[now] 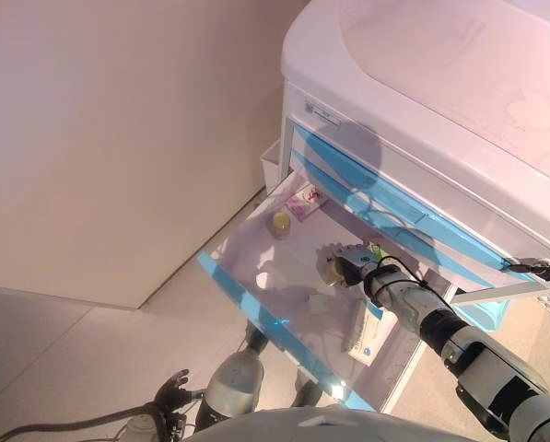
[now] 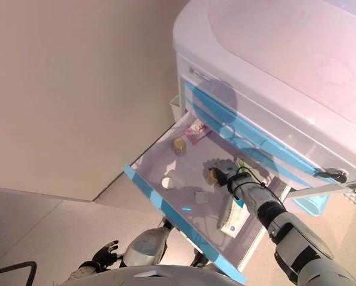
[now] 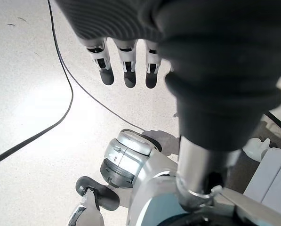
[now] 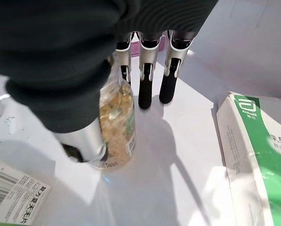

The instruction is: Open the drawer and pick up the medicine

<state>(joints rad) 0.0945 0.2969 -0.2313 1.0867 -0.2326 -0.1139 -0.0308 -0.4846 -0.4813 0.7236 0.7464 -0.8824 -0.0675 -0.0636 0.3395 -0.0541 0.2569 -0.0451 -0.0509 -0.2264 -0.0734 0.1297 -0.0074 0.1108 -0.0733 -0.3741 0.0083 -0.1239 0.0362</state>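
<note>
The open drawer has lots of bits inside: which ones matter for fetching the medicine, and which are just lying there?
Job:
- open drawer
- capsule bottle
- right hand, over that bottle

Just lying there:
- green-and-white box
- pink packet
- small round jar
- left hand, idle near the floor

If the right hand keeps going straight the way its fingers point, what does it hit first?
Probably the bare drawer floor just past the fingertips. The right hand has the pill bottle beside its thumb, off that line; depth is unclear.

Open drawer (image 2: pixel 166 205), right hand (image 2: pixel 223 171) touching medicine bottle (image 2: pixel 213 176), left hand (image 2: pixel 106 254) low
</note>
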